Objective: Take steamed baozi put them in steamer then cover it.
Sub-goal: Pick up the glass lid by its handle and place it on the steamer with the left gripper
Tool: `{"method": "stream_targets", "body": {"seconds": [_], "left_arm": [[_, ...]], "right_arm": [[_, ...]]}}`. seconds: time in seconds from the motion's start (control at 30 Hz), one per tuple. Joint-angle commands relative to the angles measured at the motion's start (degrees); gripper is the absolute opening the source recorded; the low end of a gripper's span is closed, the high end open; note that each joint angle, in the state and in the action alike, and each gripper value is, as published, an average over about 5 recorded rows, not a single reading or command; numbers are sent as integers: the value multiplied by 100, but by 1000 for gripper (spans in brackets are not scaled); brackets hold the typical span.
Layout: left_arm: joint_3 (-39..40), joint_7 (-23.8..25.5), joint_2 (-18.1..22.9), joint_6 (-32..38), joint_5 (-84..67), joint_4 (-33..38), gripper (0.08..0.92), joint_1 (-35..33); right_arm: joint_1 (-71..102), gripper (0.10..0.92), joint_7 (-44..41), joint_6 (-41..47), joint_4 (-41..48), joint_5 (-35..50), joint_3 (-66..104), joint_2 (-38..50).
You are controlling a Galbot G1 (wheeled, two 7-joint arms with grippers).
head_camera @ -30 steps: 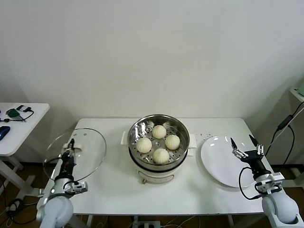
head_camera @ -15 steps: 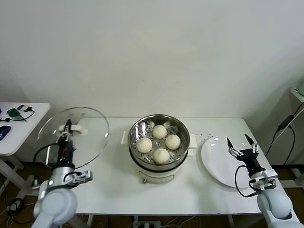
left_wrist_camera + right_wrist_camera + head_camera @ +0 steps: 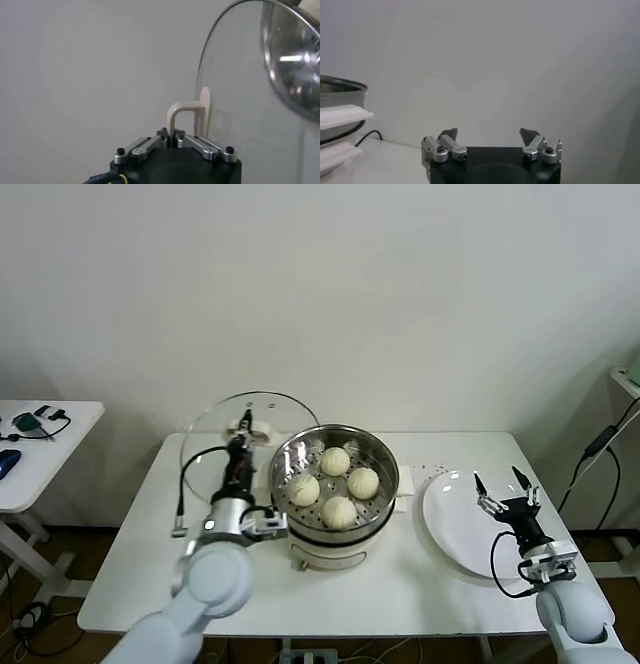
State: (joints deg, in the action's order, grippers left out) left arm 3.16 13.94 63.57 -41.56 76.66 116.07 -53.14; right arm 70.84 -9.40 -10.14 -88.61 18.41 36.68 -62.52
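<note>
With all four steamed baozi (image 3: 334, 481) sitting in the steamer (image 3: 335, 496), the covering step is underway: the left gripper (image 3: 243, 429), clamped on the cover's (image 3: 225, 429) handle, must level it over the pot, while the right gripper (image 3: 503, 492) waits spread above the plate (image 3: 450, 519).

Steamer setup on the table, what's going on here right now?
All four baozi already sit on the perforated tray inside the steamer. The left hand is shut on the handle of the glass lid and holds it upright in the air beside the pot's left rim; the lid is not on yet. The right hand is open and empty, parked above the white plate, which has nothing on it.
</note>
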Motion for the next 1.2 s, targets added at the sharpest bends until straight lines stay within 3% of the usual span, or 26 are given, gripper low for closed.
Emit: {"method": "stream_targets", "body": {"seconds": [0.03, 0.23, 0.37, 1.2], "left_arm": [[935, 723, 1871, -344, 1332, -1009, 147, 465], [842, 556, 2657, -340, 1672, -1501, 147, 284], [859, 417, 2858, -327, 1744, -1776, 147, 212], [684, 399, 2758, -290, 1814, -2197, 147, 264]], "right_arm": [[-19, 823, 9, -19, 46, -76, 42, -51], [19, 823, -2, -38, 60, -114, 93, -74], [39, 823, -11, -60, 85, -124, 139, -64], [3, 823, -61, -121, 174, -162, 192, -65]]}}
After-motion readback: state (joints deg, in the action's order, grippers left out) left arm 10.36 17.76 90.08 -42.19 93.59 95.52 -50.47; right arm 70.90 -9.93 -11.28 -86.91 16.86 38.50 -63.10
